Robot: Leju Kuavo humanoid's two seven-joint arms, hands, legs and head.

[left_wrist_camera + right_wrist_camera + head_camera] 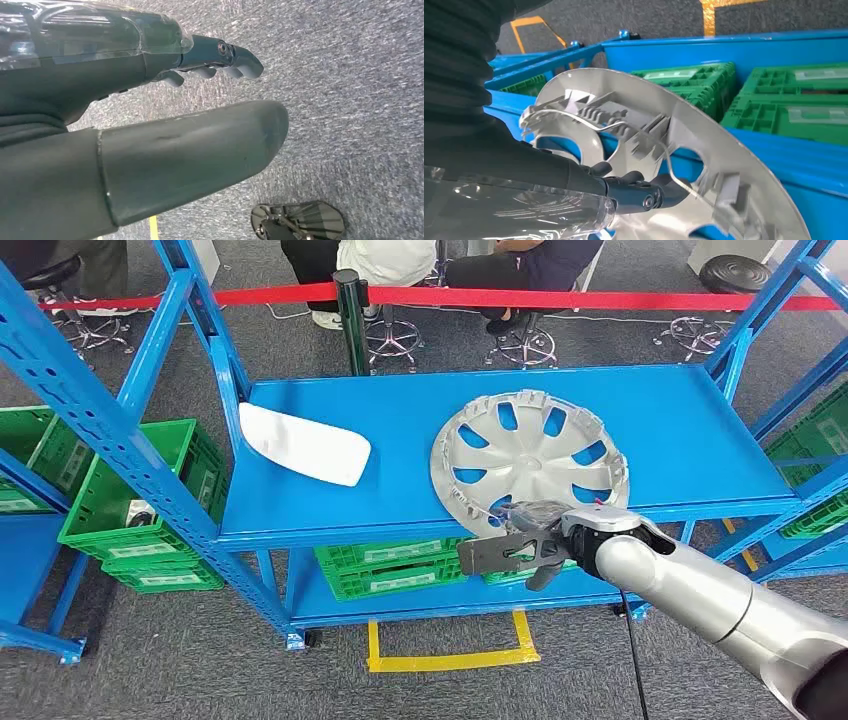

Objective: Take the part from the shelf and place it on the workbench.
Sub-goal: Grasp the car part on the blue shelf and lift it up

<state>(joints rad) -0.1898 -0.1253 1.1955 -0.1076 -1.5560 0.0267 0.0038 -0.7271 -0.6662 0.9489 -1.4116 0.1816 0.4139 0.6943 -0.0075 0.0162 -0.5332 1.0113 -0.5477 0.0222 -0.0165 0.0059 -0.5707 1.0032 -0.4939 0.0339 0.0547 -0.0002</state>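
Grey carpet runs under a blue steel shelf point(330, 510) ringed by green crates point(140, 510), with a red barrier strap and seated people beyond it. On the upper shelf board we see two parts: a white curved panel point(305, 445) well off to the left, and the silver wheel cover point(530, 455), our pick, lying inner side up near the front edge.

Our right hand point(530, 545) is at the cover's near rim. In the right wrist view the fingers point(644, 192) reach over the wheel cover but not through a spoke opening, so we judge the hand not yet clamped on it, with the far side resting on the board. Our left hand point(165, 100) hangs over the carpet, fingers apart, holding nothing.

To do the lift well, we should:

- first close the fingers firmly on the rim, because the thin plastic rim could slip from a shallow hold;
- raise the cover clear of the shelf lip before drawing it back;
- mind the blue uprights on either side, as the disc is wide;
- carry it steadily, avoiding the wire ring and clips on its inner face.
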